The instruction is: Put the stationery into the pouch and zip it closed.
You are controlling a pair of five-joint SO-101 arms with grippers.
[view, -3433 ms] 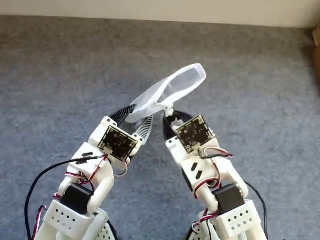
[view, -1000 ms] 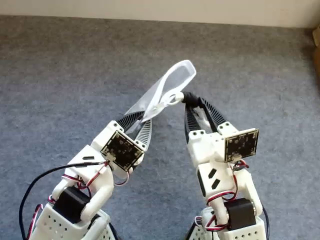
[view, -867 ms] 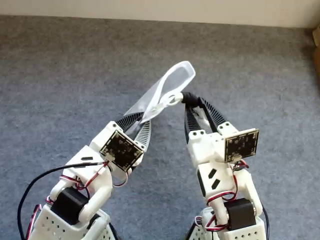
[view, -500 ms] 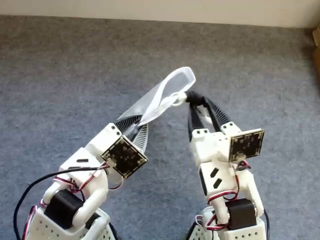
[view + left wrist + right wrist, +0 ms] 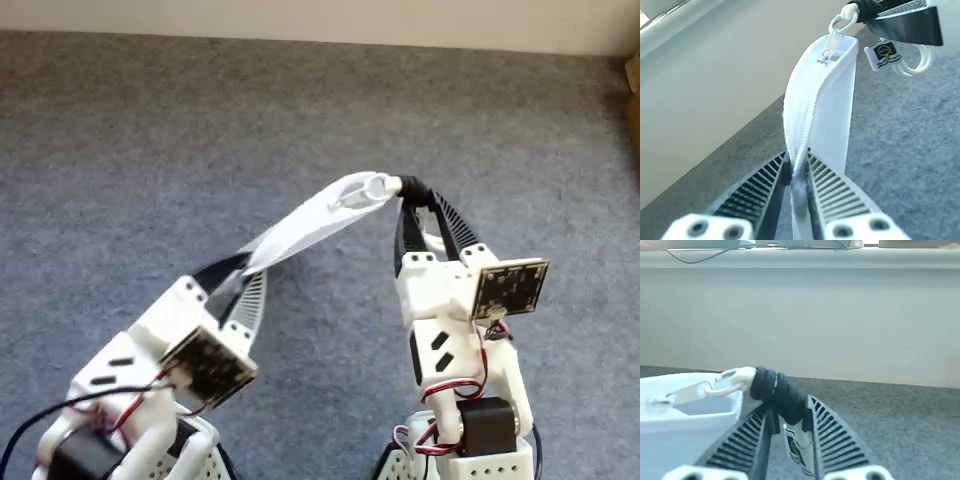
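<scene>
Pouch: the white, see-through pouch (image 5: 310, 222) (image 5: 825, 110) (image 5: 685, 410) hangs stretched in the air between the two sets of jaws, above the grey carpet (image 5: 150, 130).
Long axis: it runs straight from the left jaws to the right jaws, with the zip edge up and the flat sides vertical.
Left gripper: the left gripper (image 5: 240, 275) (image 5: 797, 167) has its jaws pressed together on the pouch's near end, and the fabric comes out of their tips.
Right gripper: the right gripper (image 5: 412, 195) (image 5: 787, 410) has its jaws pinching the black cord pull (image 5: 775, 390) (image 5: 867, 6) just past the pouch's far end.
Zip: the slider (image 5: 827, 52) (image 5: 690, 391) sits at the end nearest the right jaws, joined to the cord by a white ring (image 5: 735, 377) (image 5: 842, 21). The teeth look meshed all the way back to the left jaws.
Tag: a small printed tag (image 5: 882, 52) (image 5: 795, 450) hangs below the cord, between the right jaws.
</scene>
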